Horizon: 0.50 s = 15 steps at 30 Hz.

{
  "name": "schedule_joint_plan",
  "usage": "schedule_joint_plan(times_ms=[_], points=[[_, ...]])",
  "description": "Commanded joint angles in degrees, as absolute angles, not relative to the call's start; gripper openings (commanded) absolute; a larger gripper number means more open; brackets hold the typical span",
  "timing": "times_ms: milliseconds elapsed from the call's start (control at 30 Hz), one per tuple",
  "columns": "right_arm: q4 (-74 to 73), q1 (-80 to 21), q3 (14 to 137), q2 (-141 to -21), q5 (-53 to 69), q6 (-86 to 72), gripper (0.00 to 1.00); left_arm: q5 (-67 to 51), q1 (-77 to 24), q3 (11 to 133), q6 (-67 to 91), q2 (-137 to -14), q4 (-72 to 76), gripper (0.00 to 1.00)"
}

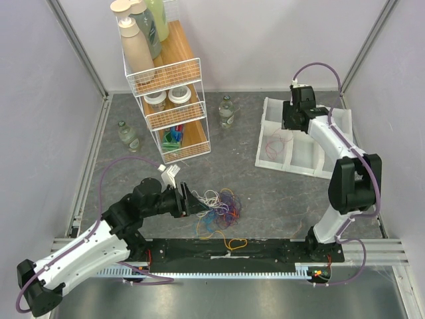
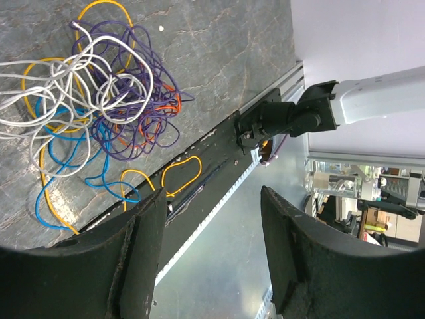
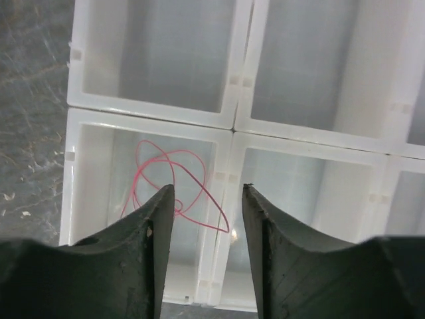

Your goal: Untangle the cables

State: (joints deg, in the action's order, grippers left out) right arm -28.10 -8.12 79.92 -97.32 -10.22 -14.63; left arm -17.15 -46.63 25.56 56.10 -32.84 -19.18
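A tangle of thin cables (image 1: 219, 207) in white, purple, blue, yellow and orange lies on the grey table in front of the arms. In the left wrist view the same tangle (image 2: 93, 113) is spread out at upper left. One yellow loop (image 2: 180, 176) lies over the black base rail. My left gripper (image 1: 192, 201) is just left of the tangle, open, with nothing between its fingers (image 2: 149, 226). My right gripper (image 3: 208, 189) hangs open over a white divided tray (image 1: 270, 156). Below it a pink-red cable (image 3: 166, 174) lies loose in one compartment, one loop draped over the divider.
A wire shelf rack (image 1: 174, 109) with bottles and jars stands at the back left. Two small glass jars (image 1: 128, 135) (image 1: 226, 111) flank it on the table. Grey walls close in the sides. The arms' base rail (image 1: 265, 251) runs along the near edge.
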Motion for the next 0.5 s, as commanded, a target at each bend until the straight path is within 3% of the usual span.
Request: schedule_joint_plan(times_ms=[0,100,233,400,467], points=[[-29.01,-8.88,82.35,-100.19,-9.23,-11.08,0.46,-18.11,-46.58,25.84,55.28,-30.76,-17.93,0.64],[-28.57,-8.79,82.00,-101.68,-6.51,-10.55,0.37,-18.37,-46.58,26.37,54.67,-31.20,-18.72,0.64],[-28.56,-10.54,80.51,-102.48,-5.71,-11.16,0.12,-18.02,-46.58,26.10,54.75,-31.20,-18.63,0.64],[-23.83,-14.41,73.58,-99.23,-4.05,-16.68,0.00,-17.58,-46.58,24.87,55.28,-30.94,-17.93,0.64],[-22.85,-14.41,71.55,-100.45,-5.62,-18.45,0.00,-17.40,-46.58,25.13,55.02,-31.99,-17.84,0.64]])
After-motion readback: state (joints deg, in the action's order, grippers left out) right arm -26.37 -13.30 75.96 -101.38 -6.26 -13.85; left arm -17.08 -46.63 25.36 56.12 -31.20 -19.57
